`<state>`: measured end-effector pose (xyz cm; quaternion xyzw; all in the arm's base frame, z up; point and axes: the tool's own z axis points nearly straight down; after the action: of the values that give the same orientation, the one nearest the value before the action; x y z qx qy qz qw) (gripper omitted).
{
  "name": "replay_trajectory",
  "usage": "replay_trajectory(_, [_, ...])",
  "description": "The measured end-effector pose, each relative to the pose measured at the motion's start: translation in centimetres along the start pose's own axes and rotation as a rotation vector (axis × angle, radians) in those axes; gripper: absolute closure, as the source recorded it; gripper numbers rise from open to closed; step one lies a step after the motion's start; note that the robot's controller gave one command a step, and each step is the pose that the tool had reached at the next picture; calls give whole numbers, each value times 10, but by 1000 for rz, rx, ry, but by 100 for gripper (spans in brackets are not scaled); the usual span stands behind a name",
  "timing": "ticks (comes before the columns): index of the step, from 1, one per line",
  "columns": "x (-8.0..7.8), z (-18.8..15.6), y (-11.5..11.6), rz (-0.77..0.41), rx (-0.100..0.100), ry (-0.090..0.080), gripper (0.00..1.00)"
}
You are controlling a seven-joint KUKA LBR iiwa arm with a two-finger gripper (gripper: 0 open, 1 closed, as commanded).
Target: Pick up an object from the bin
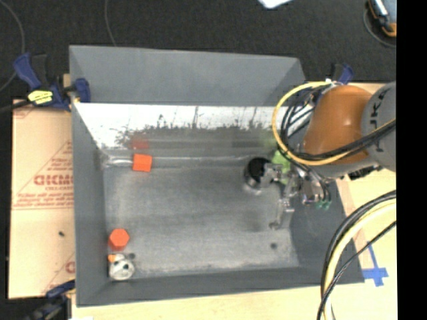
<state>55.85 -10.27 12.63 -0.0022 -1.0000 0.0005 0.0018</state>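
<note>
Hanging at the right of the bin [187, 72], the gripper [283, 209] sits just beside a black round object [255, 171]; released or clenched, cannot tell.

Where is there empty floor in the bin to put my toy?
The middle of the bin floor is bare, between the orange block at the back and the orange piece and silvery thing in the front left corner. Crowded at the right: the gripper hangs by a black round thing and a green bit.

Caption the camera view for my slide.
Gripper beside a black round object at the bin's right; orange block, smaller orange piece and silvery round piece lie far left.
</note>
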Motion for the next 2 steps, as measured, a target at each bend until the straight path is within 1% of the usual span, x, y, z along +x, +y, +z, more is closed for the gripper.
replay_trajectory(1, [-2,-5,0,-3,1,-7,0])
replay_trajectory(2, [-64,-53,1,-116,1,-3,0])
